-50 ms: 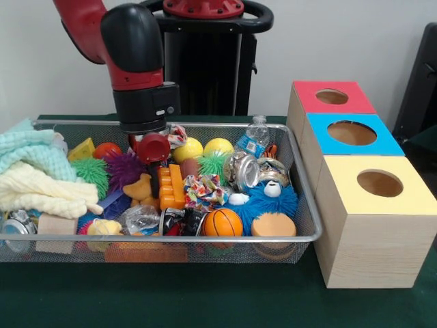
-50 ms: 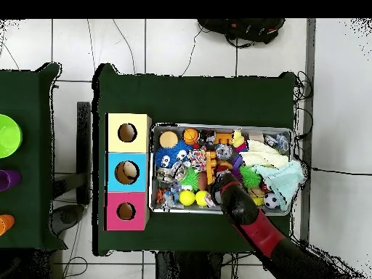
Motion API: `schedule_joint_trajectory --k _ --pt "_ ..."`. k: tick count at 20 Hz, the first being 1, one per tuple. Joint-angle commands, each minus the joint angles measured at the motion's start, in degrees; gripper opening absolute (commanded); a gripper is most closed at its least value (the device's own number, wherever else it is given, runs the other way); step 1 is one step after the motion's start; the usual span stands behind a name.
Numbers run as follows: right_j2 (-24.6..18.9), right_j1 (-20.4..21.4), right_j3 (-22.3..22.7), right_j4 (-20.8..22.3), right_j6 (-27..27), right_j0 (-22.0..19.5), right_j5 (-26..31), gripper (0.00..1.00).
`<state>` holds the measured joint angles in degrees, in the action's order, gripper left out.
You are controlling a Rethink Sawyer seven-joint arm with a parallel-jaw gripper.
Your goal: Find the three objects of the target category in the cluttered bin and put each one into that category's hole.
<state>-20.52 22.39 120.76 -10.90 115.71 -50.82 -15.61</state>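
Note:
My gripper (image 1: 153,152) hangs low inside the wire mesh bin (image 1: 205,240), at its back middle, under the black wrist; a red round piece (image 1: 152,146) sits just above its fingers. Around it lie two yellow balls (image 1: 188,148), a purple spiky ball (image 1: 124,167) and an orange toy brick (image 1: 171,186). Three wooden boxes stand to the right of the bin, with holes in red (image 1: 332,96), blue (image 1: 351,132) and yellow (image 1: 379,183) tops. From overhead the gripper (image 2: 220,183) is over the bin's middle, near the robot-side wall.
The bin also holds a small basketball (image 1: 222,222), a blue furry toy (image 1: 268,198), crushed cans (image 1: 244,169), a plastic bottle (image 1: 255,136), folded towels (image 1: 34,174), a wooden block (image 1: 56,232) and a green spiky ball (image 1: 91,171). The arm crosses the bin's near wall in the overhead view.

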Motion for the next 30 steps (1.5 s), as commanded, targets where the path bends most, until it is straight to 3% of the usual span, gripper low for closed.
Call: schedule_joint_trajectory --k 1,4,8,9,12,15,18,23,30 --pt "-2.09 -1.32 5.22 -3.40 16.22 4.12 2.33 0.00" --pt "3.78 3.46 6.48 -6.41 17.53 10.62 -2.02 0.00" --pt "6.11 8.50 8.41 -9.48 17.69 13.67 -0.64 0.00" --pt "8.71 11.92 9.51 -11.15 16.41 15.74 1.20 0.00" --pt "19.85 23.24 10.35 -17.13 10.38 23.86 14.76 0.00" --pt "25.46 27.77 8.15 -16.96 9.82 26.97 23.71 0.00" --pt "30.50 29.29 3.65 -15.09 11.31 29.58 31.83 0.00" --pt "34.10 29.75 -1.61 -12.66 13.07 30.58 40.10 0.00" --pt "34.11 26.75 -4.57 -13.85 13.50 29.71 41.01 0.00"
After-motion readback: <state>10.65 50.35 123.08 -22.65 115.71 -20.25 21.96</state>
